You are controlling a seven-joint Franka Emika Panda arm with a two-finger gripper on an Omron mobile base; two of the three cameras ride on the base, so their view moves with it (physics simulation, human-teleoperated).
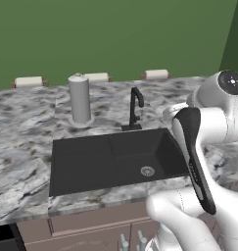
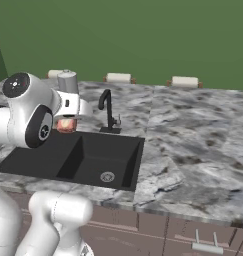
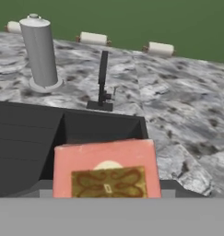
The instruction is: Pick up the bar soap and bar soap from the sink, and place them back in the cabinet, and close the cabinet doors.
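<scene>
Here grey marbled counter (image 1: 22, 132) — dark sink (image 1: 91, 162), green wall (image 1: 115, 34) behind.

The sink (image 1: 91, 162) is flat matt black, its faucet (image 1: 135, 109) the same dull black. The desk (image 1: 22, 142) looks like smooth grey marbled stone. A grey canister (image 1: 80, 99) has a satin, metal-like skin. The bar soap (image 3: 106, 169) is smooth matt reddish-orange with a tan patterned face. Cupboard fronts (image 2: 158, 230) look like plain mauve-brown wood

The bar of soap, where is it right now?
The bar of soap is up in the tool, close in the hand view, hanging in front of the right part of the sink, roughly in line with the faucet.
</scene>
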